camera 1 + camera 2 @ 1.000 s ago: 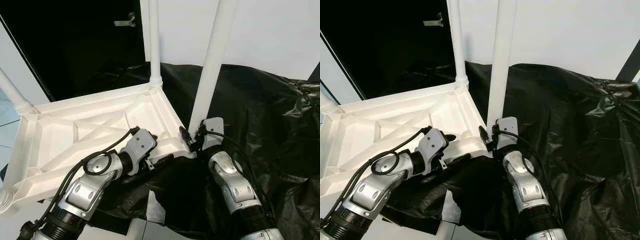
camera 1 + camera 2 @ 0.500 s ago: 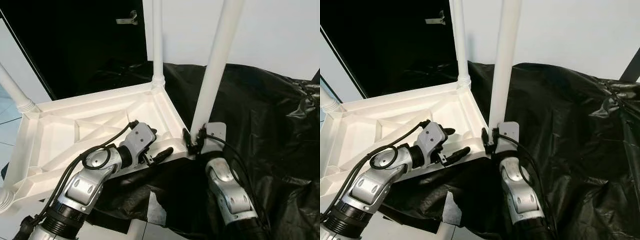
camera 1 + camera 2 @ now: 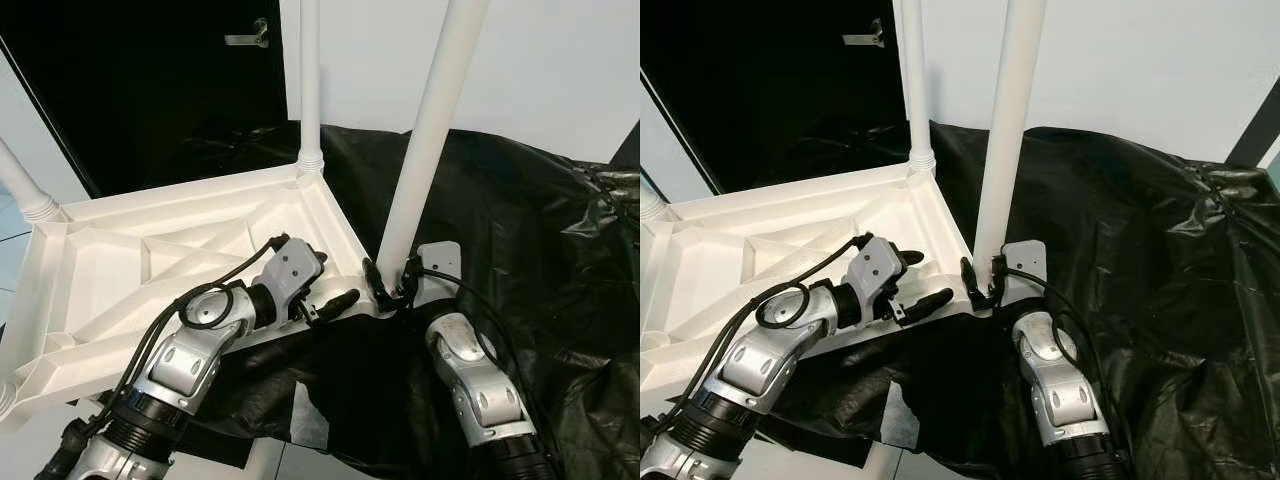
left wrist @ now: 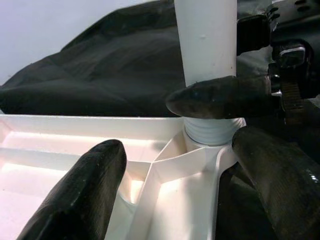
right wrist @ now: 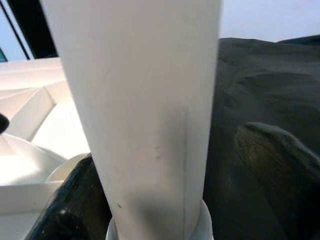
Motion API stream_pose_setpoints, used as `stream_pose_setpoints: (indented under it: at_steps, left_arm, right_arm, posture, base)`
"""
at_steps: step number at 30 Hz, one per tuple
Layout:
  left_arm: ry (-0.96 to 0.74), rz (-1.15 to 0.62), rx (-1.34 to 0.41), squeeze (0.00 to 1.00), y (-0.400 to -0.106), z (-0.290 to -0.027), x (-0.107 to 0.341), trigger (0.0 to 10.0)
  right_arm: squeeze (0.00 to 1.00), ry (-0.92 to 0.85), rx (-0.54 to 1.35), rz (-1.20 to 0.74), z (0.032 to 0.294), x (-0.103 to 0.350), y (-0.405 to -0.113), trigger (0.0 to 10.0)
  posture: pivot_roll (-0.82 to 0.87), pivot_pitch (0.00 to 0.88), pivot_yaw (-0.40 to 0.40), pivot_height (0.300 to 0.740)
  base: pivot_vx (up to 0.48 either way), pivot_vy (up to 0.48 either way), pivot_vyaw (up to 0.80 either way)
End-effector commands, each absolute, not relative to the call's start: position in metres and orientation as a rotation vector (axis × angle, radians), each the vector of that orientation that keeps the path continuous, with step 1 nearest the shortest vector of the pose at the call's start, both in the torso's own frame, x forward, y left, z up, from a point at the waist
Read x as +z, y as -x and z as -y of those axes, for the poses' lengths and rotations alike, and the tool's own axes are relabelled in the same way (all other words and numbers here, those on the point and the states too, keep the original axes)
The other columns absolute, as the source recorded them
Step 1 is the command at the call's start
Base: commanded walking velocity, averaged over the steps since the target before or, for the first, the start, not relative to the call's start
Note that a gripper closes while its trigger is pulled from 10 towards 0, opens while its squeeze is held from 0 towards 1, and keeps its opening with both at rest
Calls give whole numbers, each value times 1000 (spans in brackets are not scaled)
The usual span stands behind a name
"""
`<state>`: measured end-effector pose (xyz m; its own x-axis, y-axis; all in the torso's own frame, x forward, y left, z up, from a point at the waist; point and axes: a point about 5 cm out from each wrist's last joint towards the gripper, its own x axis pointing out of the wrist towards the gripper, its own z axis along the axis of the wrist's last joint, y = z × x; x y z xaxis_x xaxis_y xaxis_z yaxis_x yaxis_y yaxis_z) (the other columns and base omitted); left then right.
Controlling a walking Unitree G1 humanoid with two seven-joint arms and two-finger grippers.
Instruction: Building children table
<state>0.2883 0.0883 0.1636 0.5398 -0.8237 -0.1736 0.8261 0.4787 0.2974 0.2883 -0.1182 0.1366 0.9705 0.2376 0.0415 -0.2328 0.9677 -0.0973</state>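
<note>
black plastic sheeting [image 3: 520, 230] drapes below a white wall [image 3: 560, 70]. the upturned white tabletop [image 3: 110, 270] lies flat, its legs upright. right claw [image 3: 392, 287] stands open around the near-corner leg [image 3: 425, 140]; left claw [image 3: 325, 290] gapes empty at the tabletop's edge.

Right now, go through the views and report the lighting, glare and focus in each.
Left and right eye views: sharp, evenly lit; sheen on the black plastic sheet, and the doorway is near black. Left wrist view: the fingers up close are soft, with bright glare inside the white tabletop. Right wrist view: the table leg is blurred up close, shaded toward its base.
</note>
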Motion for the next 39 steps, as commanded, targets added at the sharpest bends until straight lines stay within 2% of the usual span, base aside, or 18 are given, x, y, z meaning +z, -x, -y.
stream_pose_setpoints:
  at_steps: [1, 13, 22, 26, 29, 39]
  left_arm:
    - [-379, -4, -1000, 0, -290, -86, 163, 10000]
    - [-396, -1, -970, 0, -294, -98, 162, 10000]
    - [-409, -10, -968, 0, -295, -103, 163, 10000]
    - [-397, -7, -973, 0, -295, -102, 165, 10000]
    - [-387, -9, -996, 0, -293, -101, 165, 10000]
    - [-364, -32, -1156, 0, -275, -84, 161, 10000]
  right_arm:
    - [0, 82, 225, 40, 126, 136, -287, 10000]
    - [0, 121, 191, 17, 141, 135, -279, 10000]
    - [0, 101, 232, 44, 135, 139, -285, 10000]
    - [0, 41, 395, 71, 131, 147, -291, 10000]
    - [0, 38, 445, 88, 132, 151, -294, 10000]
    - [0, 122, 661, 49, 138, 142, -302, 10000]
  posture:
    - [-14, 0, -82, 740]
    - [-9, 0, -100, 740]
    - [5, 0, -98, 740]
    - [0, 0, -80, 740]
    - [-5, 0, -57, 740]
    - [-24, 0, 5, 740]
  base:
    - [0, 0, 0]
    - [0, 0, 0]
    - [0, 0, 0]
    - [0, 0, 0]
    - [0, 0, 0]
    - [0, 0, 0]
